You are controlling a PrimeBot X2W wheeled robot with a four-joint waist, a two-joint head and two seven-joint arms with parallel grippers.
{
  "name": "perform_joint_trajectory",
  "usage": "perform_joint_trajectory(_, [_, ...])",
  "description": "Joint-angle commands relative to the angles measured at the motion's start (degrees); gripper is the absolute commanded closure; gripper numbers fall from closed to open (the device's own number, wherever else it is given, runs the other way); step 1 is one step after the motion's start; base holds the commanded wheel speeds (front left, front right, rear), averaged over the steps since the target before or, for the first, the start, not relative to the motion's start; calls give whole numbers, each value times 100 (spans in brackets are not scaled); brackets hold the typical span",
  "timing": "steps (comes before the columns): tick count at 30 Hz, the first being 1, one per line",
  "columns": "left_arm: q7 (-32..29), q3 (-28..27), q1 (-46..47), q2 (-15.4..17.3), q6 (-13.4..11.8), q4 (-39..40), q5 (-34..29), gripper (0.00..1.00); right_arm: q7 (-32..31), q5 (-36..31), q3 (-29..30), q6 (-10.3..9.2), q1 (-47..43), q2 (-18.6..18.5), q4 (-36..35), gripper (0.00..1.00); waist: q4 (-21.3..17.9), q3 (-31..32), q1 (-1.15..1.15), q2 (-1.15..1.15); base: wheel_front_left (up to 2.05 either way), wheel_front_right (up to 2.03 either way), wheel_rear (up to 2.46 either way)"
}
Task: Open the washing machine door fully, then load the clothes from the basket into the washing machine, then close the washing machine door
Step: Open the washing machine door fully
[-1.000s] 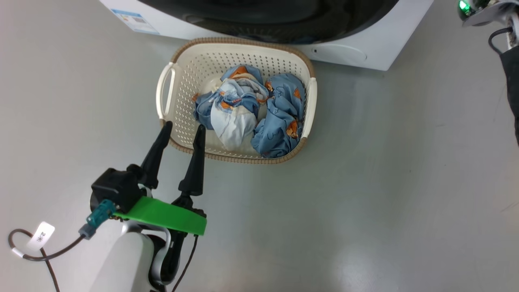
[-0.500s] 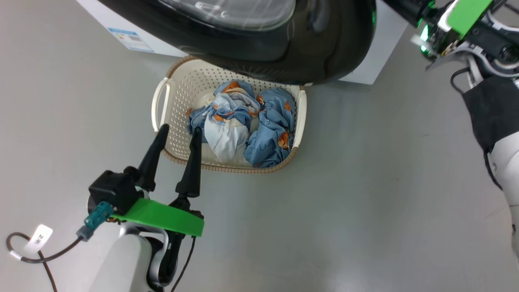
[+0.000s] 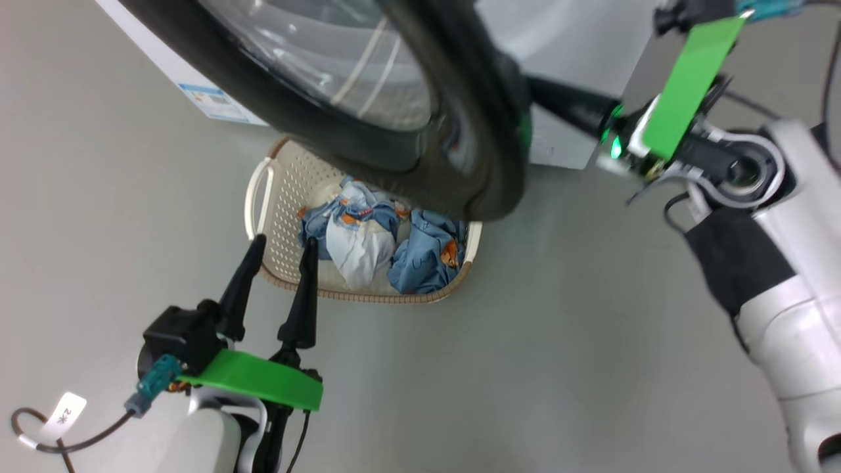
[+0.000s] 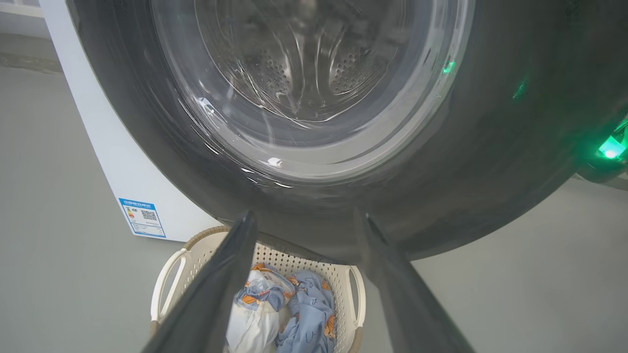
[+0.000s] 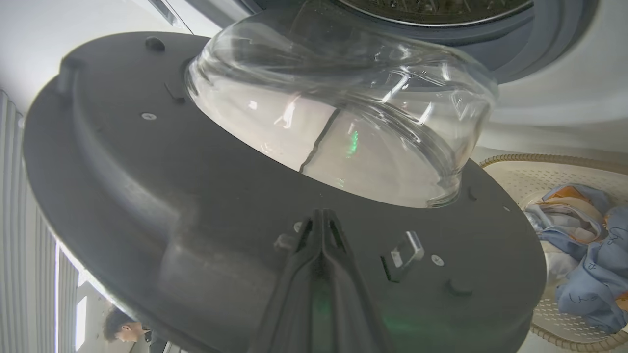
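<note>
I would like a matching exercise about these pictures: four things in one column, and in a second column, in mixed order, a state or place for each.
Things:
1. left gripper
2. right gripper
3. clothes
4. washing machine door

States or places:
A. lying in the basket
B. shut, fingers together
C. standing open
D. open, fingers spread apart

Pairs: 1-D, 2-B, 3-A, 4-C

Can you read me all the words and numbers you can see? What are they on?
"2" and then a star-like sign, as far as I can tell: on the white tag on a dark cable.
Blue label sticker on the washing machine: a square code and print, too small to read.
Clothes: dark squiggles, too crumpled to read.
</note>
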State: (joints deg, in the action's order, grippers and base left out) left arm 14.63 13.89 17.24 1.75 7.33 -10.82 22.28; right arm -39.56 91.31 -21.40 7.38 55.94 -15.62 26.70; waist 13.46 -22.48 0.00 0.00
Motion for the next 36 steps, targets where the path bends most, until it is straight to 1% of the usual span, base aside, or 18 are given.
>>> perform_joint_trajectory(1, [37,-230,-117,113,-1,118,-89,0,-73,-48,-113,11,-180,225,-275,100,-28,150,0,0,0,0,0])
perform_joint_trajectory(13, [37,-391,-479,113,8,138,-189,0,-246,-28,-386,11,-891,480,-677,100,72,585,0,0,0,0,0])
perform_joint_trajectory(20, [37,-434,-663,113,10,155,-217,0,-305,-26,-535,11,-1186,689,-834,100,158,767,0,0,0,0,0])
perform_joint_trajectory(36, [37,-512,-735,113,13,199,-259,0,-300,-92,-719,11,-1385,942,-923,100,285,850,0,0,0,0,0])
